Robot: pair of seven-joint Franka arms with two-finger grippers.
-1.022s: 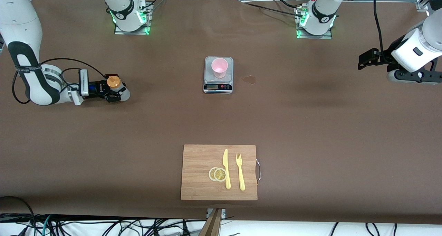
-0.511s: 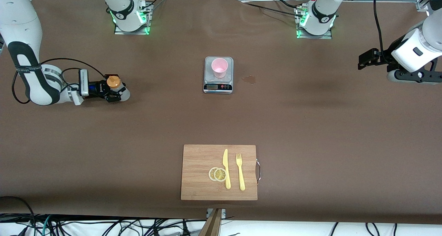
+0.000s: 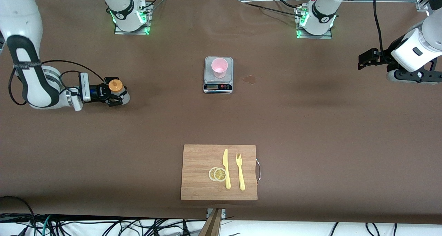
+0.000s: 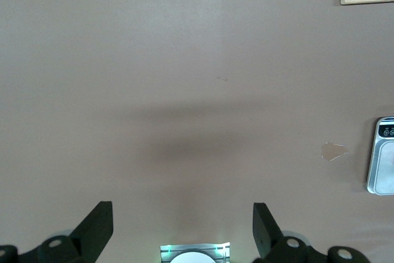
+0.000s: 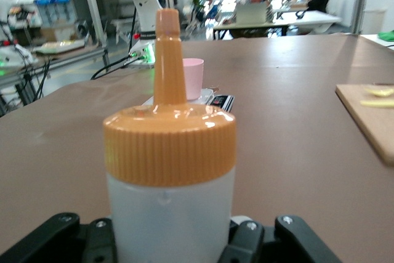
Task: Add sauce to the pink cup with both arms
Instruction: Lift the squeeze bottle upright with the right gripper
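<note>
The sauce bottle [image 3: 115, 86], whitish with an orange cap and nozzle, stands upright at the right arm's end of the table. My right gripper [image 3: 114, 95] is shut on its body. In the right wrist view the bottle [image 5: 169, 152] fills the middle, between my right gripper's [image 5: 169, 241] fingers. The pink cup [image 3: 219, 67] stands upright on a small scale [image 3: 218, 87] at mid-table; it also shows in the right wrist view [image 5: 192, 78]. My left gripper [image 3: 361, 62] is open and empty, held high over the left arm's end of the table [image 4: 181, 210].
A wooden cutting board [image 3: 197, 173] lies near the front edge with a yellow knife [image 3: 226, 168], a yellow fork [image 3: 240, 172] and lemon slices [image 3: 217, 174]. A small stain [image 3: 249, 79] marks the table beside the scale.
My right gripper and the sauce bottle have shifted a little, lower in the front view and slightly toward mid-table. The left arm has not moved.
</note>
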